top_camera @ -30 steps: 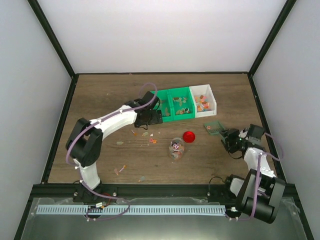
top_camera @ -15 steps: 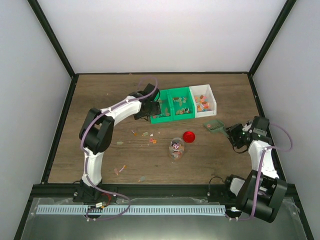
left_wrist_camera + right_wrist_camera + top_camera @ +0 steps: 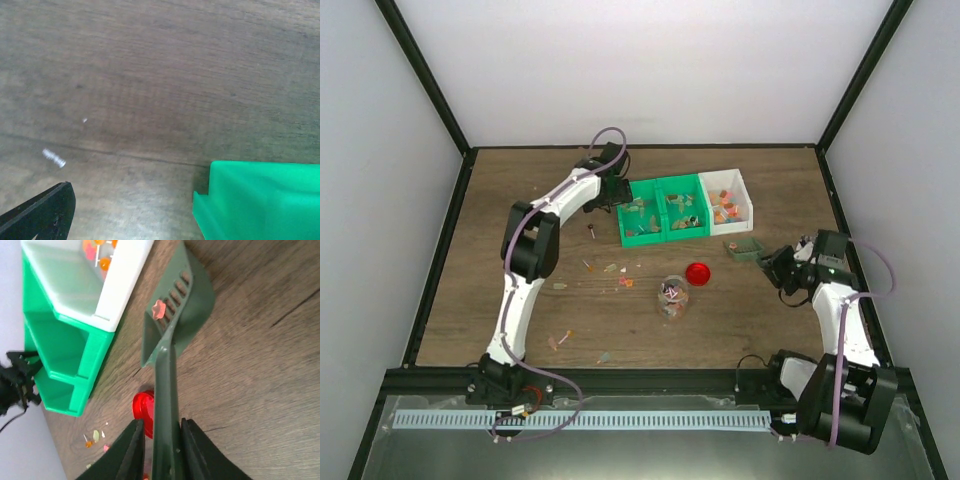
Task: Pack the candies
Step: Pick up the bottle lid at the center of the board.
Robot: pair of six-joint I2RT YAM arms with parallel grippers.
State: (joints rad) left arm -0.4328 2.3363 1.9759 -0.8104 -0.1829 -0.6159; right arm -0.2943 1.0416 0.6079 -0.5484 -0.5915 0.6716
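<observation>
Clamped on the handle of the green scoop [image 3: 186, 302] with the right gripper [image 3: 160, 424], fingers [image 3: 134, 447] pinching it from both sides, just off the right end of the bins [image 3: 665, 236]. Carrying one pink candy [image 3: 158, 308] against the scoop's slots. Spread wide and grasping nothing at the left gripper [image 3: 616, 194], above the table [image 3: 520, 200] by the left end of the bins; only one dark finger [image 3: 47, 212] in its wrist view. In all three bins, candies [image 3: 724, 208]; more scattered on the wood in front of the bins; a few inside the jar [image 3: 671, 297], also in front of the bins, beside the red lid [image 3: 697, 273].
</observation>
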